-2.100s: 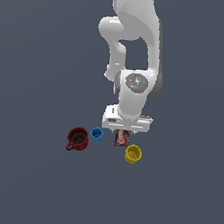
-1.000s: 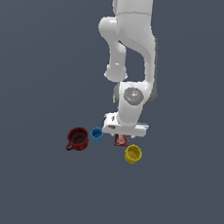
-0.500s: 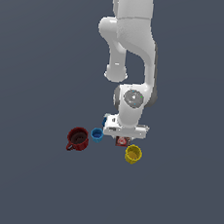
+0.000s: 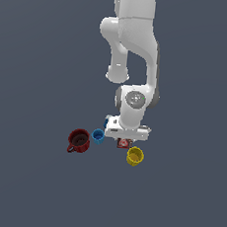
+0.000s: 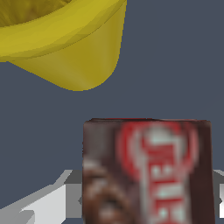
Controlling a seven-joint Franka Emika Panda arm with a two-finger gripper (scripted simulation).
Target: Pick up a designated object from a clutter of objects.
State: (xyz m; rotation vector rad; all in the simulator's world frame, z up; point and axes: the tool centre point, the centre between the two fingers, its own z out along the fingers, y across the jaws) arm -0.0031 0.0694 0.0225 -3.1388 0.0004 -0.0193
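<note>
The designated object, a dark brown-red box with white lettering, lies flat on the floor between the blue cup and the yellow cup. My gripper is low, straight over the box, and covers only the top part of it in the exterior view. In the wrist view the box is close up, with a pale grey finger beside one edge and a second finger just showing at the opposite edge. The jaws are closed on the box. The yellow cup lies just beyond it.
The dark red mug stands at the exterior view's left of the blue cup. The tiny blue-and-white bottle peeks out behind the hand. The floor is plain dark grey all round.
The arm has lowered steadily, bringing the hand down onto the box. The cups, the mug and the box have not moved.
</note>
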